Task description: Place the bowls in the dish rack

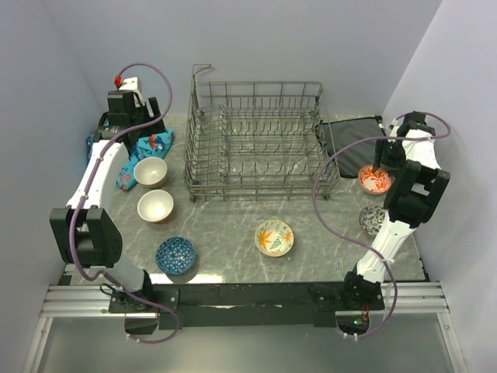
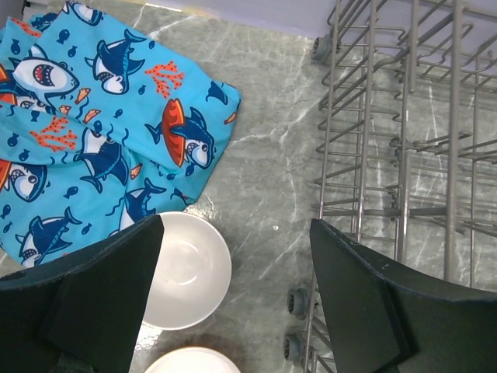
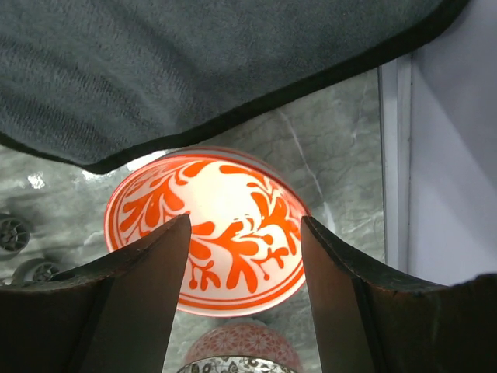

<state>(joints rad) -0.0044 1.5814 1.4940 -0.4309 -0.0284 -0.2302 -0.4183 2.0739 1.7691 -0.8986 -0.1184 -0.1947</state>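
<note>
The dish rack [image 1: 256, 140] stands at the back centre with no bowl in it. Two cream bowls [image 1: 151, 172] [image 1: 155, 206], a blue bowl [image 1: 175, 255], an orange-leaf bowl [image 1: 274, 237], an orange-red bowl [image 1: 374, 179] and a speckled bowl [image 1: 373, 220] sit on the table. My left gripper [image 2: 237, 233] hangs open above bare table between a cream bowl [image 2: 186, 268] and the rack's side [image 2: 404, 155]. My right gripper [image 3: 245, 225] is open over the orange-red bowl [image 3: 225, 225], one finger [image 3: 147, 287] over its inside and the other at its rim, holding nothing.
A blue shark-print cloth [image 2: 101, 116] lies at the back left beside the cream bowls. A dark grey mat [image 3: 194, 70] lies just beyond the orange-red bowl, right of the rack. The table's right edge and the wall [image 3: 450, 155] are close to my right gripper.
</note>
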